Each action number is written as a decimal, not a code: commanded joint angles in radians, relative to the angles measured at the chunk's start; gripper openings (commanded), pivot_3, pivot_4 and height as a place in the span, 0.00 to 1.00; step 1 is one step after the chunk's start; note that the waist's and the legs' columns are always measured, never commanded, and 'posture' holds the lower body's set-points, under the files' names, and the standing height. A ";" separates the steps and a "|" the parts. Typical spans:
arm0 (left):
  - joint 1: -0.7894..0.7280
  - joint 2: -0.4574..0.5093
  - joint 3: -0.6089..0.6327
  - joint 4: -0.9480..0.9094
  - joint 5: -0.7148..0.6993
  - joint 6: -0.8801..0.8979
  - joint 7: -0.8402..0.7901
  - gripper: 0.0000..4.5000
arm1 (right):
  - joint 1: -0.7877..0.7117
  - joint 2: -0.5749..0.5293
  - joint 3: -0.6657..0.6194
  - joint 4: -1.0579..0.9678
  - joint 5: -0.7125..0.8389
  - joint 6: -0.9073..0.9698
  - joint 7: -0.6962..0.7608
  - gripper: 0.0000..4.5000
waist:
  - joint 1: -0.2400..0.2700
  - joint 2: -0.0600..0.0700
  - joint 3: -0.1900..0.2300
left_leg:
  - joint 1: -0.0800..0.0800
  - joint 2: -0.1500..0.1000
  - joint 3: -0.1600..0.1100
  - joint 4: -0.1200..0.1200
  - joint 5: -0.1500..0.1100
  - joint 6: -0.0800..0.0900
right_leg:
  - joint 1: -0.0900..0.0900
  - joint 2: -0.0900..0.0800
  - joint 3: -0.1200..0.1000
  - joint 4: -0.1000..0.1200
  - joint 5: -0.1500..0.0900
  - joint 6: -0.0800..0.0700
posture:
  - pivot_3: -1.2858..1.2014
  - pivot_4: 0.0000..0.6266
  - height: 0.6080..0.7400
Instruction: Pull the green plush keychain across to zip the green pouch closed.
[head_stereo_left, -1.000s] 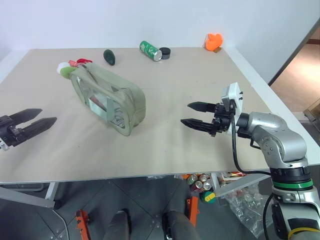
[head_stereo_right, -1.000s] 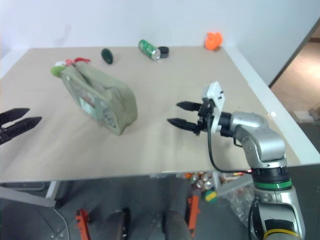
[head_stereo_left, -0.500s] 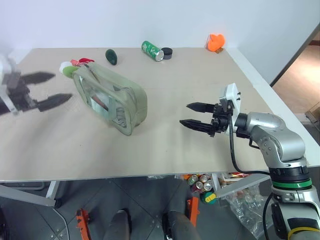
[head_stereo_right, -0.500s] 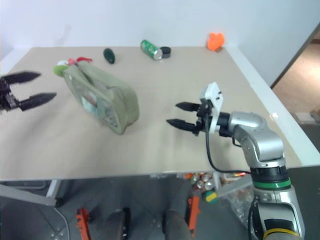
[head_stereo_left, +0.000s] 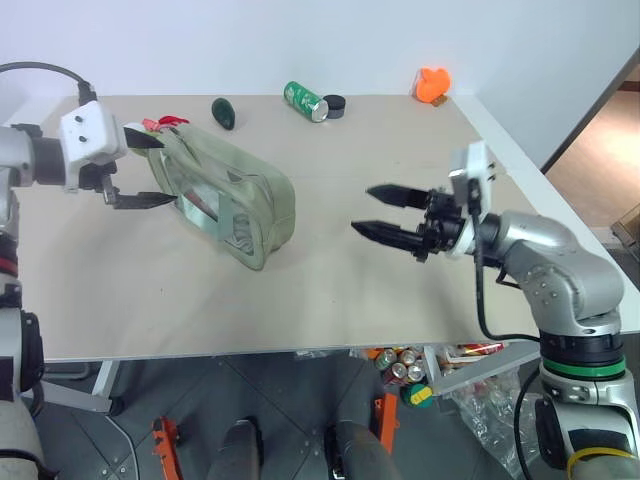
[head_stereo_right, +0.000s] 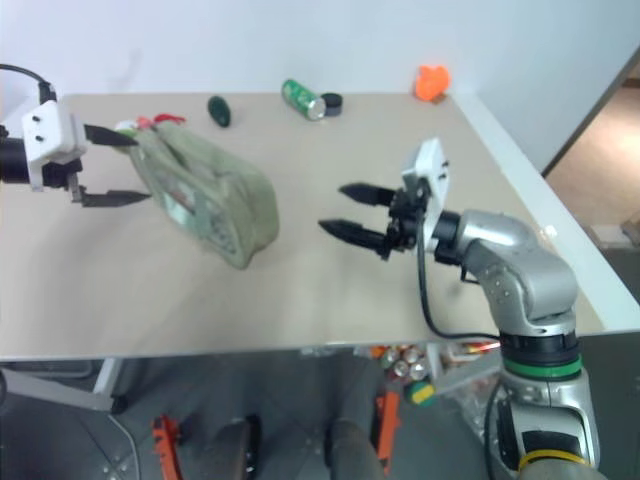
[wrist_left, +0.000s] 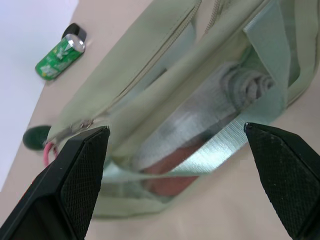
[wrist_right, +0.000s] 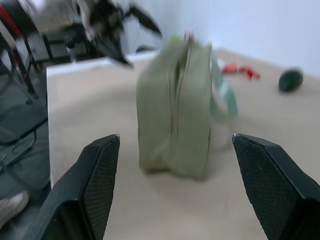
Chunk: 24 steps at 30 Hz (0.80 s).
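The green pouch (head_stereo_left: 228, 192) lies at an angle on the table's left half, its clear panel (wrist_left: 200, 125) showing rolled items inside. Its top zipper (wrist_left: 165, 47) runs along the upper edge. A bit of the green plush keychain (head_stereo_right: 124, 127) peeks out at the pouch's far left end, mostly hidden behind my left gripper. My left gripper (head_stereo_left: 150, 172) is open and hovers at that same end, its fingers (wrist_left: 82, 165) spread beside the clear panel. My right gripper (head_stereo_left: 364, 209) is open with nothing in it, held above the table to the right of the pouch and pointing at it.
A red cord (head_stereo_left: 165, 122) lies just behind the pouch's left end. Along the far edge are a dark green oval object (head_stereo_left: 221, 113), a green can (head_stereo_left: 302, 101) with a black cap (head_stereo_left: 331, 103), and an orange object (head_stereo_left: 432, 83). The table (head_stereo_left: 330, 290) drops off close on the right.
My left gripper has swung from the table's near left edge up and across to the pouch's far left end, rolling as it went. My right gripper has risen a little.
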<state>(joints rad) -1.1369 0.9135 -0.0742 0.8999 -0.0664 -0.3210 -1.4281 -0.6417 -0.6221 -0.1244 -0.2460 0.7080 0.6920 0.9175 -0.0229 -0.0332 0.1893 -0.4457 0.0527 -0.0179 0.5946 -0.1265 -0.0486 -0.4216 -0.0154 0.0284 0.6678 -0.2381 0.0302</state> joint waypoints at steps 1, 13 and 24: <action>-0.066 -0.020 -0.010 0.058 0.029 -0.060 -0.025 0.99 | -0.008 -0.004 -0.049 -0.072 0.077 0.027 -0.018 0.83 | 0.000 0.000 0.000 | 0.000 0.000 0.000 0.000 0.000 0.000 | 0.000 0.000 0.000 0.000 0.000 0.000 | 0.52 0.24 1.00; -0.140 -0.087 -0.056 0.178 0.117 -0.166 -0.037 0.99 | 0.023 -0.010 -0.013 -0.114 0.093 0.028 -0.054 0.83 | -0.001 0.000 0.000 | 0.000 0.000 0.000 0.005 0.000 0.000 | 0.000 0.000 0.000 0.004 0.000 0.001 | 0.52 0.24 1.00; -0.220 -0.101 -0.074 0.227 0.154 -0.210 -0.047 0.99 | 0.029 -0.009 0.000 -0.114 0.081 0.015 -0.061 0.83 | -0.001 0.000 0.000 | 0.000 0.000 -0.001 0.006 0.000 0.000 | -0.001 0.000 0.001 0.007 0.000 0.000 | 0.52 0.24 1.00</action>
<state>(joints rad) -1.3258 0.7988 -0.1527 1.1210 0.0802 -0.5071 -1.4627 -0.6073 -0.6235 -0.1161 -0.3206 0.7901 0.7231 0.8618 -0.0241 -0.0332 0.1894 -0.4461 0.0527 -0.0186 0.6009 -0.1265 -0.0482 -0.4225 -0.0149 0.0290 0.6748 -0.2381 0.0306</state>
